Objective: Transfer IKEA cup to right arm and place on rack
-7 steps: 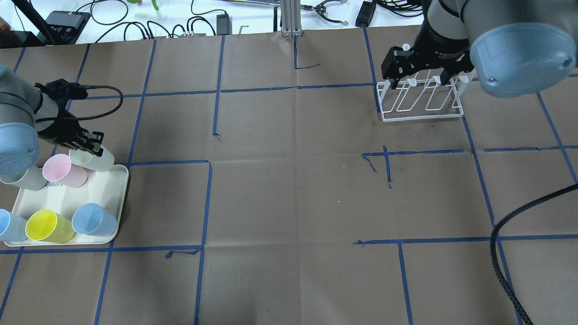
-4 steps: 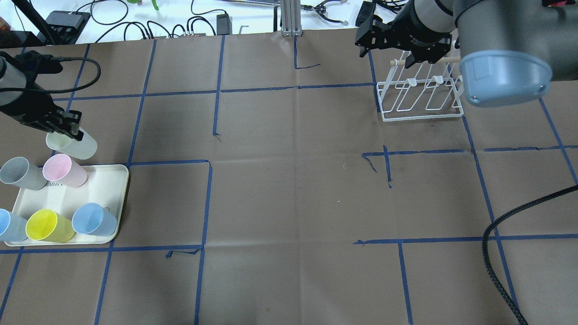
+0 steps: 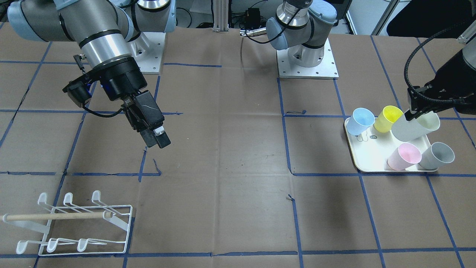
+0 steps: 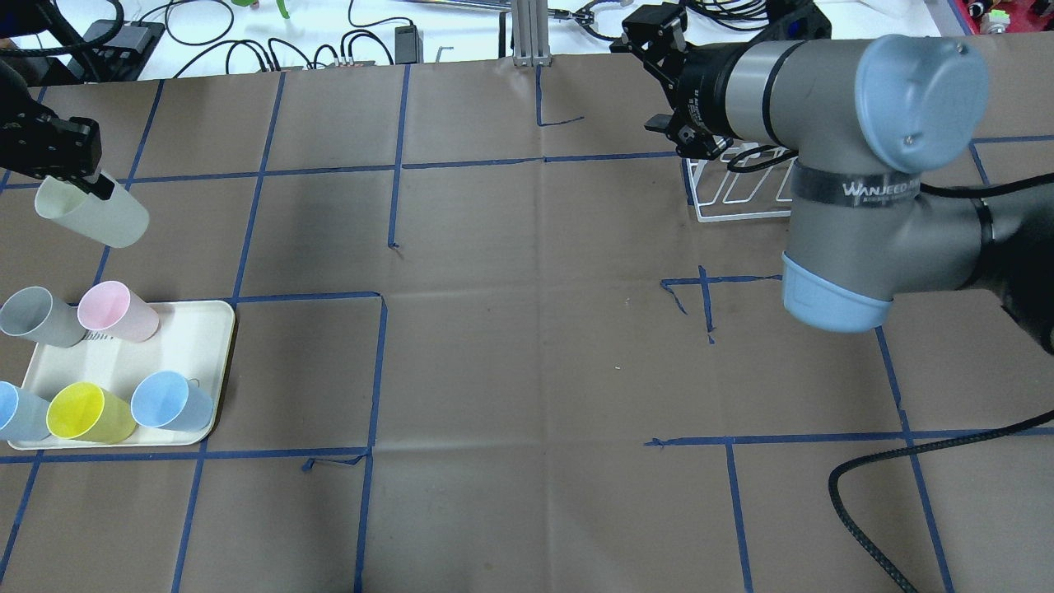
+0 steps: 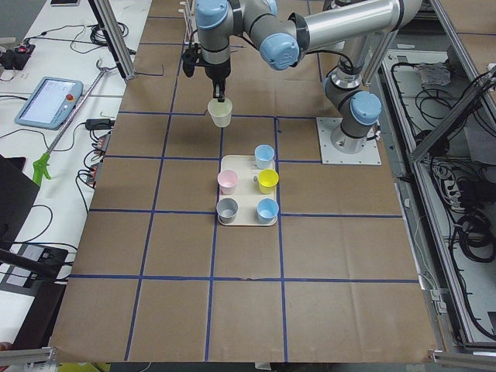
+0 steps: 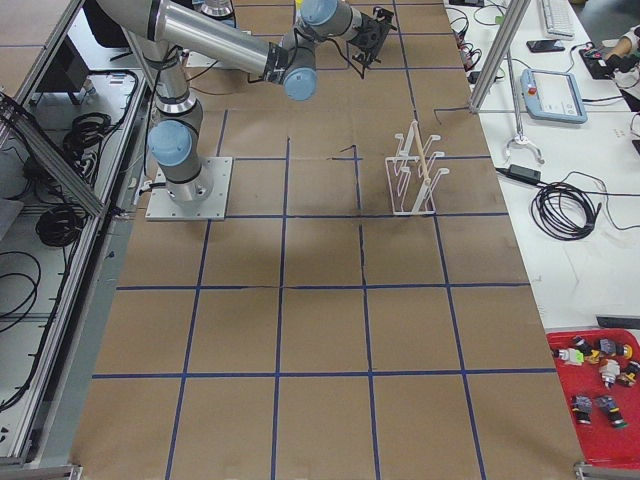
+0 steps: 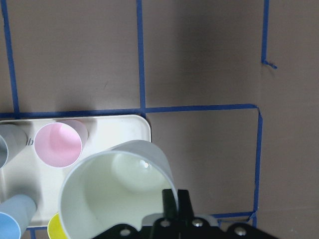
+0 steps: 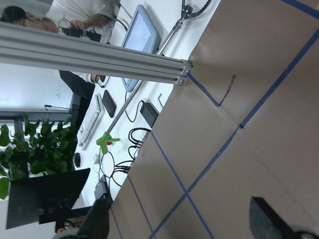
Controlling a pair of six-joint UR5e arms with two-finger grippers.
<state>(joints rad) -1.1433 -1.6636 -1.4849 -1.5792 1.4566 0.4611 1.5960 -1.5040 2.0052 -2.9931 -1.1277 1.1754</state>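
Left pincer [image 4: 97, 185] grips a pale cream IKEA cup [image 4: 92, 216] by the rim, one finger [image 7: 172, 204] inside the mouth and the other outside. It holds the cup tilted in the air. The left wrist view looks straight into the cup, with a corner of the cream tray [image 4: 185, 346] showing beneath it. The cup touches nothing but the pincer.

Five more cups stand on the tray: a pink cup [image 4: 115, 311], a grey cup [image 4: 37, 317], a yellow cup [image 4: 86, 412], a blue cup [image 4: 169, 401] and a second blue cup [image 4: 15, 412]. The tray sits at the robot's left end of the brown surface [image 4: 527, 329], which is marked into squares with blue tape.

At the other end, the right arm [image 4: 856, 198], with a lettered black band round its tube, reaches out over the surface. The right pincer [image 3: 159, 141] hangs in the air, spread wide and holding nothing. In its own wrist view the two fingertips sit far apart with only the taped surface between them.

The white wire rack [image 3: 74, 223], with its wooden dowel handle [image 3: 55, 216], stands on the surface at the robot's right end, near the operators' edge. It is apart from the right pincer and well apart from the held cup.
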